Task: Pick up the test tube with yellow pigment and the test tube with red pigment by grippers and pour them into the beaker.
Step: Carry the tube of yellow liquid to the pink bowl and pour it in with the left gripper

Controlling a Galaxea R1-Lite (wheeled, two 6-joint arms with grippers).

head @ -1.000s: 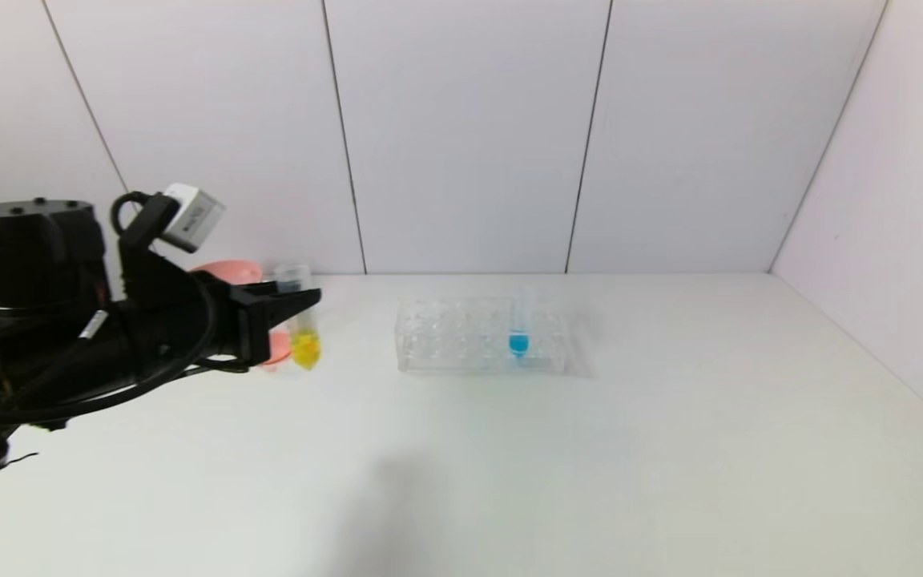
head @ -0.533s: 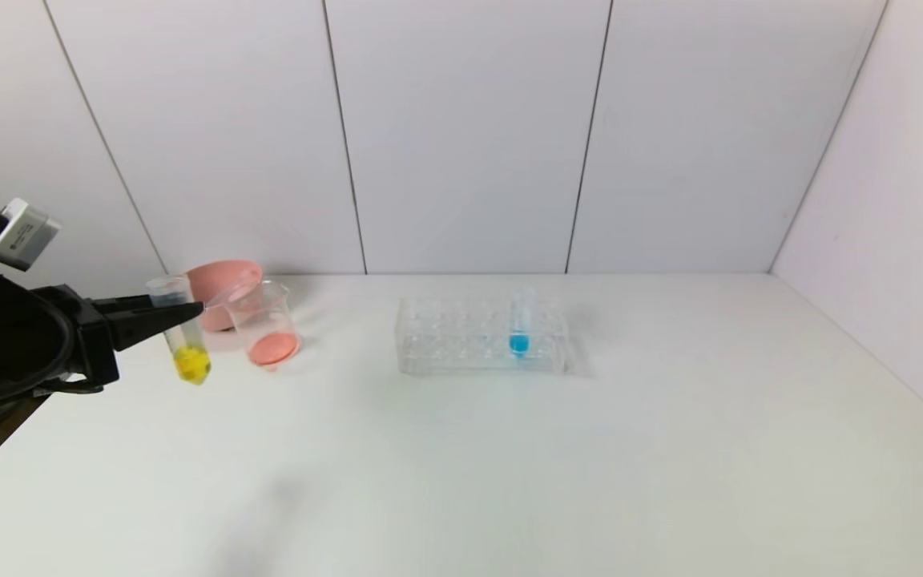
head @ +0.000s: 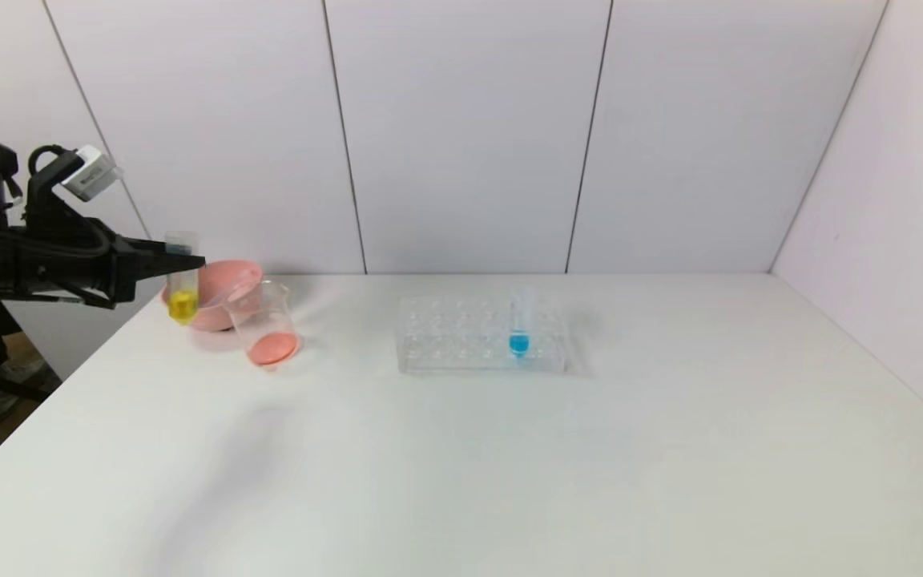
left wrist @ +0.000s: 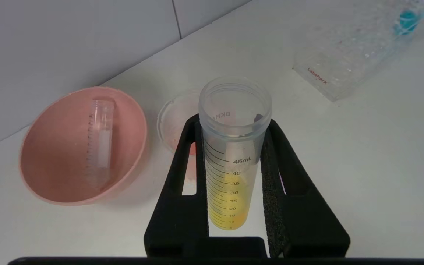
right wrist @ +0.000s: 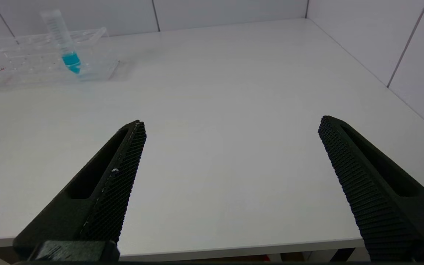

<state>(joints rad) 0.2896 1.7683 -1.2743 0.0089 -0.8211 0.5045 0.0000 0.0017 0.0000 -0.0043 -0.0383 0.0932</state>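
In the head view, the black left gripper (head: 181, 263) is squeezing the slim clear test tube with yellow pigment (head: 182, 290) near its top, holding it upright just left of the small clear glass beaker (head: 264, 323), which is sitting on the white table (head: 461, 449) with red liquid already in it. The tube is hanging in front of the round pink bowl (head: 225, 292), so tipping it here could spill yellow into the bowl or onto the table. In the left wrist view, the left gripper (left wrist: 234, 129) is hiding part of the beaker (left wrist: 177, 119), and an empty clear tube (left wrist: 99, 141) is lying in the bowl (left wrist: 50, 184). In the right wrist view, the black right gripper (right wrist: 230, 127) is wide open, holding nothing, raised above the table by its near edge, far right of the beaker. The beaker is not showing there.
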